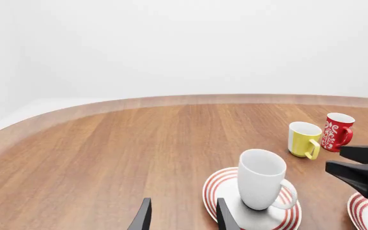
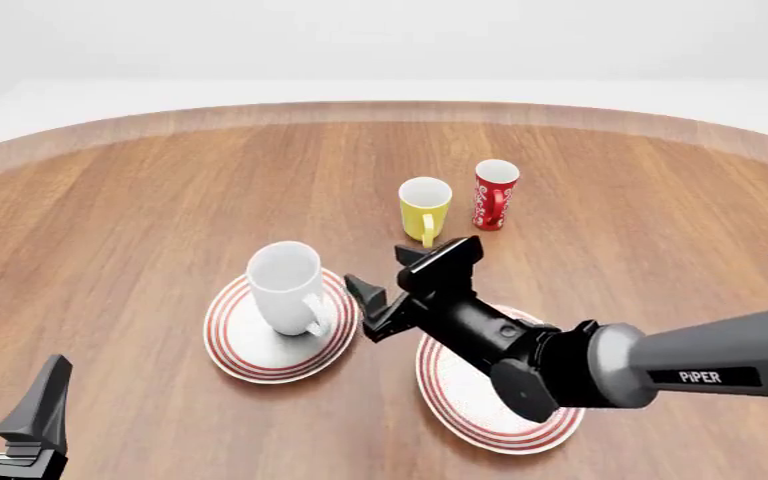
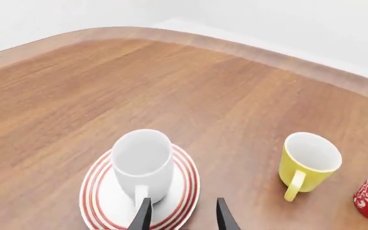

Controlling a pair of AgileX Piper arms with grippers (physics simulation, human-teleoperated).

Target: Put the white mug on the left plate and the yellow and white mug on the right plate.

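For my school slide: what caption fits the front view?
White mug sits on left plate; right gripper open near yellow mug.

The right arm (image 2: 678, 365) reaches in from the table's near right edge toward its middle, its right gripper (image 2: 404, 280) spread and empty. The left gripper (image 2: 4, 400) hangs low at the near left corner, fingers parted, holding nothing

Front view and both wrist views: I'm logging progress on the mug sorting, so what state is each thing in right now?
Large plain white ceramic mug: upright on the left plate.
Left red-ringed round plate: holds the white mug.
Small yellow mug with white inside: upright on the wooden table, not yet plated.
Right red-ringed round plate: no mug on it.
Slim red mug: upright on the table.
Left gripper: jaws open, holding nothing.
Right gripper: jaws open, holding nothing.
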